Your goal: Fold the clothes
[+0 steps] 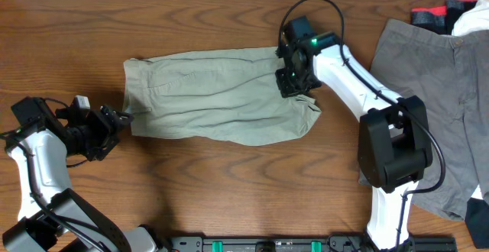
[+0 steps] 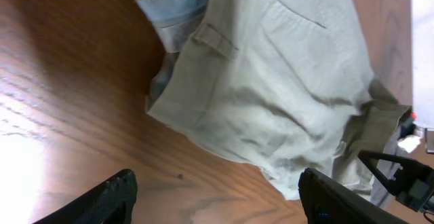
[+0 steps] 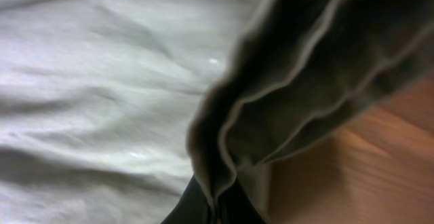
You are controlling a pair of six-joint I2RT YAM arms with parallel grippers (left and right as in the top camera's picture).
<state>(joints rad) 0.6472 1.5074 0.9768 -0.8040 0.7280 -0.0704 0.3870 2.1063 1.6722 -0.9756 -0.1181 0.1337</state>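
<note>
Wooden table, khaki shorts, right claw pinching their hem, left claw spread beside them, grey shorts apart

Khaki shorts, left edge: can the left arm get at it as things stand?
Probably yes: the left gripper stands open beside that edge of the khaki shorts, with only table between.

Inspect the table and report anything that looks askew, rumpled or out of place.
The khaki shorts lie flat mid-table except at their right end, where the right gripper pinches the fabric into a bunched, layered ridge. At the left end the waistband gapes, showing a darker layer.
</note>
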